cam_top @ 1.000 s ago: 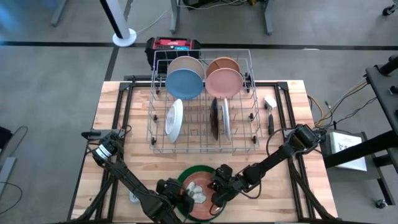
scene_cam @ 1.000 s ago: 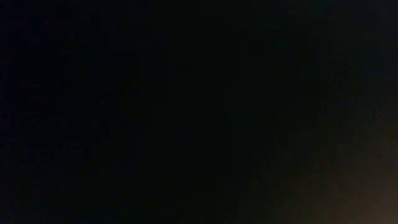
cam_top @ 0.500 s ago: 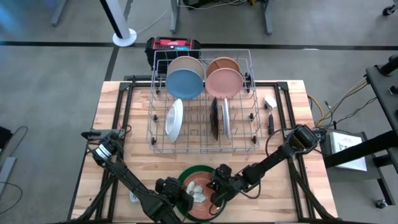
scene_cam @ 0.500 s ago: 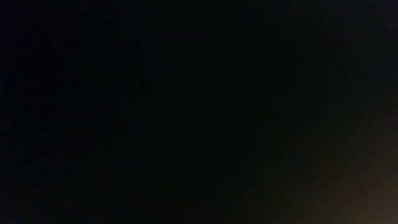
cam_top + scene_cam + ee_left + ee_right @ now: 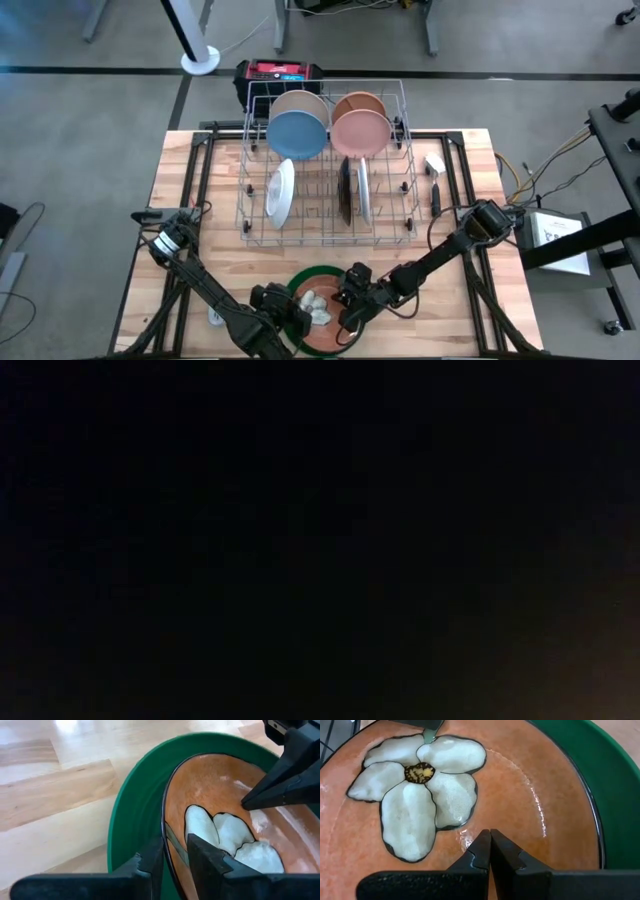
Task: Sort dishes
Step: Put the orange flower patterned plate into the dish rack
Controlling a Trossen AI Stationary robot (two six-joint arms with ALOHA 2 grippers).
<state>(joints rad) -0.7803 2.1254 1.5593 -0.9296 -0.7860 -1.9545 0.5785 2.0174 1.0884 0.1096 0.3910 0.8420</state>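
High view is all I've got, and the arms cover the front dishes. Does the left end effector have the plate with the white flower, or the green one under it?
Observer: The orange plate, the flowered one. The left end effector is closed on its rim, one finger inside and one outside, above the green plate.
Operator: And the right one?
Observer: The right end effector is shut, with its tips down on the orange plate's inner face beside the flower.
Operator: Anything from the low view?
Observer: No, it is entirely dark.
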